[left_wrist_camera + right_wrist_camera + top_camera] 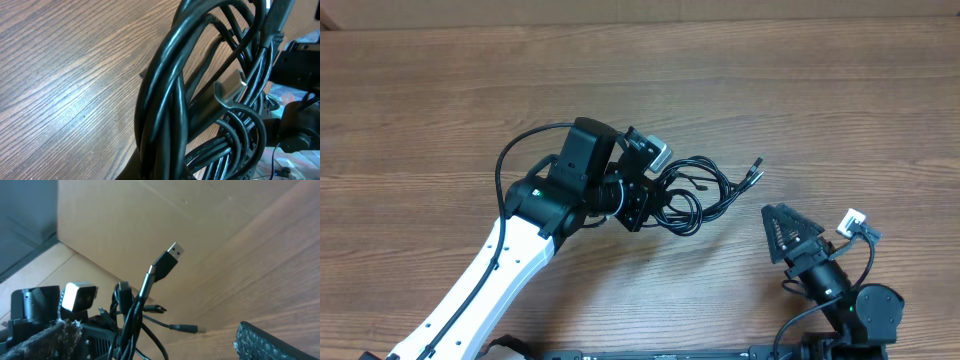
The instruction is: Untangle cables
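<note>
The cables [695,192] are a knotted bundle of thin black cords at the table's middle, with plug ends [754,168] splayed to the right. My left gripper [654,198] is shut on the bundle's left side. In the left wrist view the cables [200,90] fill the middle and right of the frame as close black loops and hide the fingers. My right gripper [786,232] stands open to the lower right of the bundle, apart from it. In the right wrist view the cables [135,315] stand ahead between the open fingers [270,342], and a USB plug [171,254] points upward.
The wooden table [440,90] stretches around the bundle. The left arm [500,270] slants in from the lower left, carrying its own thicker black wiring [515,150]. The right arm's base [865,310] sits at the front right edge. A cardboard wall [150,210] stands behind the table.
</note>
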{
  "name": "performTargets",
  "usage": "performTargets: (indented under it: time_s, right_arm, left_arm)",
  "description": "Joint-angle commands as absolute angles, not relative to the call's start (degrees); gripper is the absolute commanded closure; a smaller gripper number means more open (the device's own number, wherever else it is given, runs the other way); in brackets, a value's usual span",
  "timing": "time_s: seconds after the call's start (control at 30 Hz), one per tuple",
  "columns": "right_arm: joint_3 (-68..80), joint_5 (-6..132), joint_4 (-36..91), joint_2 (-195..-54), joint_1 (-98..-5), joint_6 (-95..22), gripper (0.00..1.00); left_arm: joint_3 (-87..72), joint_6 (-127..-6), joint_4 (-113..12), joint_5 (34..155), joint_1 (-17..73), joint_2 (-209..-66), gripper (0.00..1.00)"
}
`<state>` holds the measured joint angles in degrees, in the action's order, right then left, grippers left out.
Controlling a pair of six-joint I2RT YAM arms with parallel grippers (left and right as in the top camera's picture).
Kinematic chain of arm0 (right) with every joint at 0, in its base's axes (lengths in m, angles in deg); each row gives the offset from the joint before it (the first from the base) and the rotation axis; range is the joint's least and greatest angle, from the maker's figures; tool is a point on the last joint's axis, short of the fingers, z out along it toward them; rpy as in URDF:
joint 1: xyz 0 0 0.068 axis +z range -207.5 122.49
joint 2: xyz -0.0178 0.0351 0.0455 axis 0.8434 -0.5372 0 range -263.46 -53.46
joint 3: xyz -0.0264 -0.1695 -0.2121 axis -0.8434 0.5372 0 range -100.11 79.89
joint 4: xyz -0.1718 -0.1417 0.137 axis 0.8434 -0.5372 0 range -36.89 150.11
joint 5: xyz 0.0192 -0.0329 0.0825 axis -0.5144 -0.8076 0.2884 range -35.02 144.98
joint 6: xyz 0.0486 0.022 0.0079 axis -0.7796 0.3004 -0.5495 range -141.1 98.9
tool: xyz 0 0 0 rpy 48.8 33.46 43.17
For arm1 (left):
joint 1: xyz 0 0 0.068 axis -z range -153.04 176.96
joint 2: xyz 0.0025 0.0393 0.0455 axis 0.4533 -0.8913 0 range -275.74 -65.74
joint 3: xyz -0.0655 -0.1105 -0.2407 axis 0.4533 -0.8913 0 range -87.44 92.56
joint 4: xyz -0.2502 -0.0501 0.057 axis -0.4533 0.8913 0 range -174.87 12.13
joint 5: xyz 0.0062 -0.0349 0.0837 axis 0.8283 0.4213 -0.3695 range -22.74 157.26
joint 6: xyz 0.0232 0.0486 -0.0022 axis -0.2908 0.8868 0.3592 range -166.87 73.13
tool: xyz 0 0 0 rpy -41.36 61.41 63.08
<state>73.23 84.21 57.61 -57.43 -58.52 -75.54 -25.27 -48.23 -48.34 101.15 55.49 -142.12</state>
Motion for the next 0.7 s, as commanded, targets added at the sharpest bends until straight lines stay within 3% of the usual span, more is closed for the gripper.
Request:
performTargets:
  time_s: [0.0, 0.27, 0.67]
  right_arm:
    - [65.5, 86.7, 54.7, -64.4, -58.2, -69.0, 0.00]
    - [56.9, 100.3, 57.9, -88.8, -58.2, -60.5, 0.00]
    - [56.9, 102.7, 60.9, -93.4, -58.2, -60.5, 0.00]
  left_arm:
    - [-25.3, -48.6, -48.8, 102.9, 55.9, -141.2, 0.96]
    - [-25.3, -48.6, -48.9, 102.9, 55.9, -141.2, 0.96]
    - [-25.3, -51.2, -49.4, 104.4, 55.9, -141.2, 0.96]
